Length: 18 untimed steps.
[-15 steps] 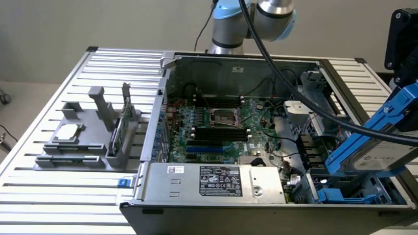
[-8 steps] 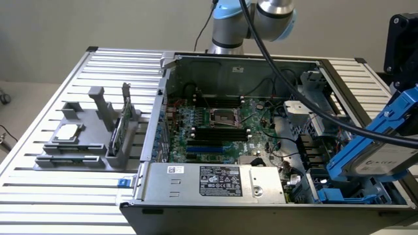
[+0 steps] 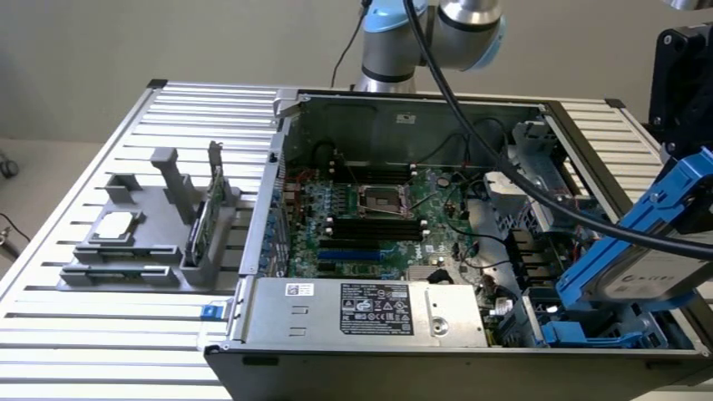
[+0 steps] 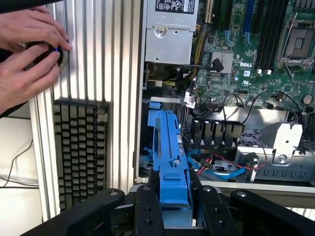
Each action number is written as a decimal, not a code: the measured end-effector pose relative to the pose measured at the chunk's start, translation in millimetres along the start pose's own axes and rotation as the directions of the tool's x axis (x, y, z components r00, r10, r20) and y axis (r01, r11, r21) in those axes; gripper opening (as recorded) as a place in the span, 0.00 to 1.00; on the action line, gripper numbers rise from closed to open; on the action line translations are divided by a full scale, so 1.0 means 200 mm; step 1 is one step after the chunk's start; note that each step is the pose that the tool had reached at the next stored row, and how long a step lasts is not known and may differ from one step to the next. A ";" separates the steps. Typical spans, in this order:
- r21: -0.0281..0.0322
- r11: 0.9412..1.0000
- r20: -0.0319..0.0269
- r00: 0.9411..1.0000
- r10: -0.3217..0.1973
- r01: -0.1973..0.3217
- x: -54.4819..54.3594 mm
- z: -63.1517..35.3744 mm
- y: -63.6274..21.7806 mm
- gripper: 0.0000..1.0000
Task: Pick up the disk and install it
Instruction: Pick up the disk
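Observation:
The disk [image 3: 649, 266], a silver-grey drive with a white label in bright blue rails, hangs tilted over the open computer case's [image 3: 292, 167] drive bay [image 3: 585, 336] at the exterior view's right. My gripper [image 3: 693, 196] is shut on the disk's upper end, its black body rising above. In the wrist view the disk's blue rail [image 4: 172, 162] runs out from between my black fingers [image 4: 147, 211], and my gripper [image 4: 174, 214] holds it over the bay's blue brackets and cables.
A grey fixture [image 3: 145, 251] on the slatted table [image 3: 100, 334] holds a small silver chip [image 3: 115, 225] and a green card [image 3: 207, 219]. The power supply [image 3: 368, 309] and motherboard [image 3: 368, 213] lie inside the case. A person's hands [image 4: 27, 54] rest beside a keyboard [image 4: 78, 152].

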State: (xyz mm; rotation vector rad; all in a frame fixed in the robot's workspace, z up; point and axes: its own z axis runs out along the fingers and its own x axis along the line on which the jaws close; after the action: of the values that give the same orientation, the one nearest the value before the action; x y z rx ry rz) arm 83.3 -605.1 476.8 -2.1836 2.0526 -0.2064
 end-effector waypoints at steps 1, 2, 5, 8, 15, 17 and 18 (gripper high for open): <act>0.000 1.000 0.000 1.000 0.000 0.000 0.00 0.002 0.005 0.33; 0.002 1.000 0.000 1.000 0.000 0.000 0.00 0.004 0.010 0.33; 0.015 1.000 -0.001 1.000 0.000 0.000 -0.01 0.016 0.026 0.33; 0.030 1.000 -0.004 1.000 -0.001 0.001 -0.02 0.028 0.045 0.33; 0.045 0.999 -0.007 1.000 -0.001 0.001 -0.04 0.055 0.066 0.33; 0.051 0.999 -0.008 1.000 0.000 0.001 -0.04 0.066 0.069 0.33; 0.053 0.999 -0.009 1.000 0.001 0.000 -0.04 0.071 0.073 0.33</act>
State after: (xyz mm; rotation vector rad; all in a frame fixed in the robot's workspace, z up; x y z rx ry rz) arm 71.3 -597.4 460.0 -2.1552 2.0287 -0.2675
